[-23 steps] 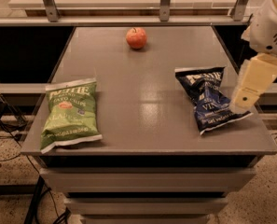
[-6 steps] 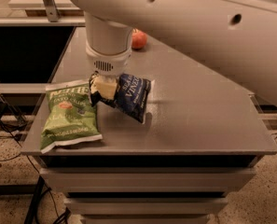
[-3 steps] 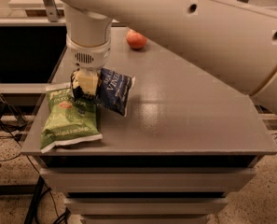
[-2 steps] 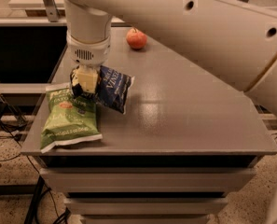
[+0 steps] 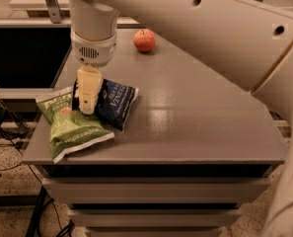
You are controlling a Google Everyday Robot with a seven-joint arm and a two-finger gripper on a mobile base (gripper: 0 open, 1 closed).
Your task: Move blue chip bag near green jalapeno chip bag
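The blue chip bag (image 5: 115, 103) is dark navy with white lettering. It rests on the grey table (image 5: 195, 112) at the left, and its left edge overlaps the green jalapeno chip bag (image 5: 70, 125). The green bag lies flat at the table's front left corner. My gripper (image 5: 87, 97) hangs from the big white arm and points down. It is open over the blue bag's left end, right above the green bag's top edge. The cream fingers (image 5: 90, 89) hide the blue bag's top band.
A red apple (image 5: 144, 39) sits at the back of the table. The thick white arm (image 5: 210, 28) crosses the upper right of the view and covers the table's far right. The left table edge (image 5: 42, 127) is close to the green bag.
My gripper has carried the blue bag from the table's right side to the left. In the last second it came down a little, and the bag now sits against the green bag.
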